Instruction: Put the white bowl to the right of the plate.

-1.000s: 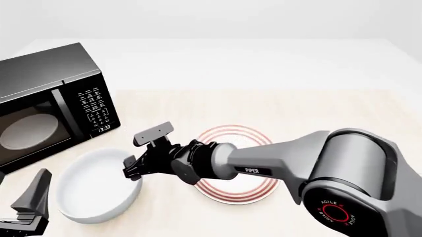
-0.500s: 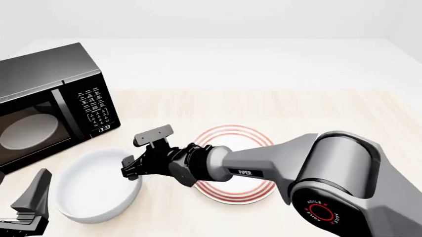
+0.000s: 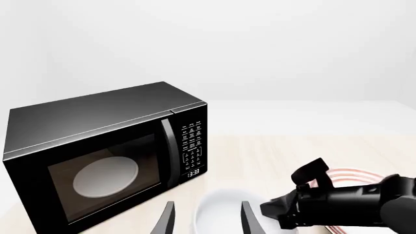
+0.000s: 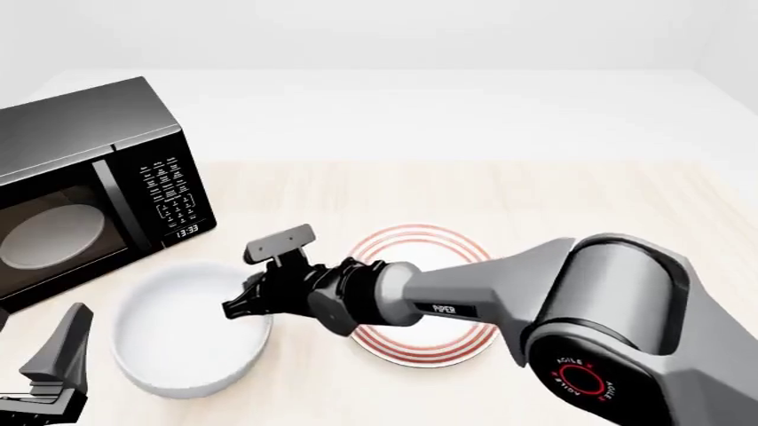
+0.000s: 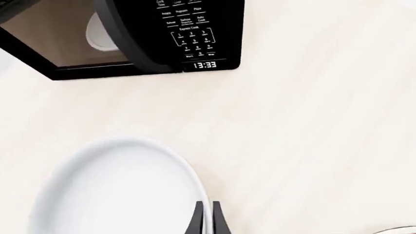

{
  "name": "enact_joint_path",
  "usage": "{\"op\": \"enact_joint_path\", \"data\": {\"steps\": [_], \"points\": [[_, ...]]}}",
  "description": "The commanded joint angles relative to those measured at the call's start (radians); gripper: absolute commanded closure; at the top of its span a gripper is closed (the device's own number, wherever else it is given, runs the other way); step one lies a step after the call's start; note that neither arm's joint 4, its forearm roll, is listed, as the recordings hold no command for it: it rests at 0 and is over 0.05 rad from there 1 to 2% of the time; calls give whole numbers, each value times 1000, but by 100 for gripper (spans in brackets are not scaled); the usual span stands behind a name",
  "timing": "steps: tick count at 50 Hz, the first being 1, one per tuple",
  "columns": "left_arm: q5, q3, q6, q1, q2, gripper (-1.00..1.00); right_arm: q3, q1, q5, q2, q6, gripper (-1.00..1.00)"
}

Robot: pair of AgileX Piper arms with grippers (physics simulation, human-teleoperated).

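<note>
The white bowl (image 4: 177,342) sits front left, left of the plate (image 4: 456,253), which has red rings and is partly hidden by my right arm. My right gripper (image 4: 247,302) reaches across the plate and is shut on the bowl's right rim. In the right wrist view its fingers (image 5: 198,222) pinch the rim of the bowl (image 5: 110,190). My left gripper (image 4: 59,359) is open and empty at the front left corner, beside the bowl. In the left wrist view the bowl (image 3: 217,209) lies just beyond the open left gripper (image 3: 208,222).
A black microwave (image 4: 83,191) with its door closed stands at the back left, close behind the bowl; it also shows in the left wrist view (image 3: 110,151) and the right wrist view (image 5: 143,34). Bare wooden table (image 4: 616,204) lies right of the plate.
The bowl has shifted a little to the right toward the plate, held by my right gripper at its rim. The left arm has not moved.
</note>
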Motion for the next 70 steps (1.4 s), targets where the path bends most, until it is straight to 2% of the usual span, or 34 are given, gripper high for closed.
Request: {"op": "enact_joint_path", "data": {"steps": [1,13,26,43,56,57,61,65,70], "points": [[0,0,0,0,0,-100,74,-17,-9,-108,-31,100],[0,0,0,0,0,-100,180,-71,-14,-280,-83,100],[0,0,0,0,0,-100,307,-159,-41,-418,-111,100],[0,0,0,0,0,-100,562,-414,-87,-652,-147,100],[0,0,0,0,0,-100,730,-572,-150,-757,-127,100],[0,0,0,0,0,-100,753,-609,-156,-763,-134,100],[0,0,0,0,0,-100,803,-660,-179,-784,-128,100],[0,0,0,0,0,-100,847,-728,-187,-809,-135,100],[0,0,0,0,0,-100,884,-773,-181,-859,-131,100]]}}
